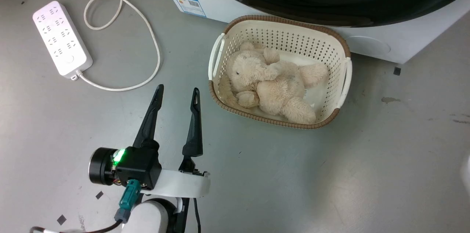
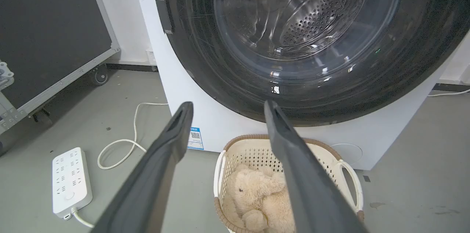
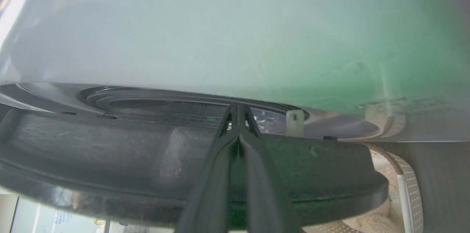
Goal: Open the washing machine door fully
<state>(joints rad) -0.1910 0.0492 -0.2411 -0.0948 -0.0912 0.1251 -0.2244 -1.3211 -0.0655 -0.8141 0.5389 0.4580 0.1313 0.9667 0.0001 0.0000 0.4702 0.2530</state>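
See the washing machine door [image 2: 205,67], glossy black around its clear window, on the machine's white front, directly behind and above the basket [image 1: 219,47] with the teddy bear [image 1: 271,86]; in the right wrist view apparently cracked away from the panel, by how much hard to tell. Note the right hand [image 3: 238,107] pressed together, pinching nothing visible, tips laid at the gap between door rim and panel. Note the left hand [image 1: 177,89] spread and empty, low over the floor, well apart from the door and its side handle [image 2: 164,14]. Beware a slip: closed tips merely hooked behind a smooth curved rim, likely to skid off mid-swing and leave the door half open. Beware too of sweeping a forearm into the basket, or of snagging the cable [image 1: 154,42] of the power strip [image 1: 60,38].
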